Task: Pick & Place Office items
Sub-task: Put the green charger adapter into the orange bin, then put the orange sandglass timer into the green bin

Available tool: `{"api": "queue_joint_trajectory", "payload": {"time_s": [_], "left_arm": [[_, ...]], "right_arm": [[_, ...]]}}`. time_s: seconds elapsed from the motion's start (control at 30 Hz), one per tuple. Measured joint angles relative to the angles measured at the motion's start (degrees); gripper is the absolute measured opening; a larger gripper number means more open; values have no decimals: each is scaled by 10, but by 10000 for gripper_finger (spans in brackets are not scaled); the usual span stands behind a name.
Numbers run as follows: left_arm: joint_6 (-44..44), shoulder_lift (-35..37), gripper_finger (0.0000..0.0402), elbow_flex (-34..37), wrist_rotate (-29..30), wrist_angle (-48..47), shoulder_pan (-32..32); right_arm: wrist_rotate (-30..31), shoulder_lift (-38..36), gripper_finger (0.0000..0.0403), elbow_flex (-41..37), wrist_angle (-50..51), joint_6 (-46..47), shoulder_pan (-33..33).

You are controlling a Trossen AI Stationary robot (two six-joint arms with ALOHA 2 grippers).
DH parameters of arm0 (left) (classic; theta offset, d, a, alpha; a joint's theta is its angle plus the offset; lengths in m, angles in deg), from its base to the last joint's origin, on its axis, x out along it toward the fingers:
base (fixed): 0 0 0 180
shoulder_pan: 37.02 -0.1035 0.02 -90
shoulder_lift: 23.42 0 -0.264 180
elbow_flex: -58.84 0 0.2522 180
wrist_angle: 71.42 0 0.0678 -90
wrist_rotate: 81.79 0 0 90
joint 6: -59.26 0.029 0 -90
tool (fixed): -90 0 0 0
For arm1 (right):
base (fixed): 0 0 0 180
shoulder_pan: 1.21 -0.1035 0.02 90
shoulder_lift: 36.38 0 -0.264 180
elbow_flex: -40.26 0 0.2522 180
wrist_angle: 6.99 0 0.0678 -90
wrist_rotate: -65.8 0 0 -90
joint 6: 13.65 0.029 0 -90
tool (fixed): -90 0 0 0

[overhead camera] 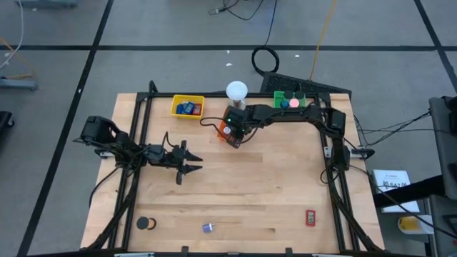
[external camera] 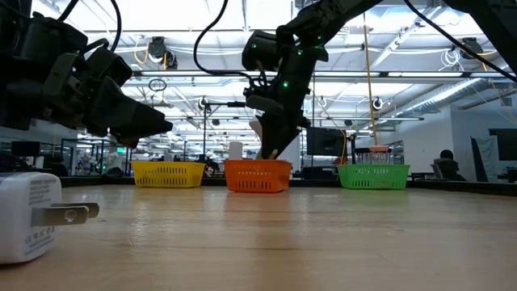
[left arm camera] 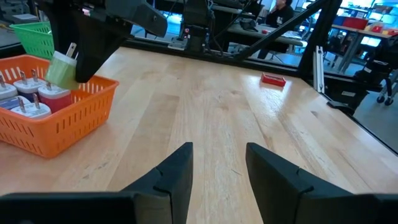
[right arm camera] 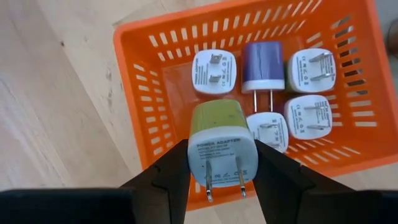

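Right wrist view: right end effector clamps green power adapter above orange basket; left end effector apart.

Table is light wood w/ visible grain, smooth, matt. Orange tray is glossy plastic lattice. Adapter has smooth plastic body, green top, shiny metal prongs. Fingers matt black.
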Motion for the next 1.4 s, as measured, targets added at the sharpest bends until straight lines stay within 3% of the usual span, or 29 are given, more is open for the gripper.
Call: {"api": "queue_joint_trajectory", "payload": {"time_s": [0.63,1.17,1.4], "left_arm": [[0,0,147,0,0,0,0],[-2,0,147,0,0,-1,0],[-2,0,147,0,0,-7,0]], "right_arm": [[-15,41,153,-1,-14,-13,6],[7,35,175,0,-16,-17,5],[23,9,161,0,-13,-26,2]]}}
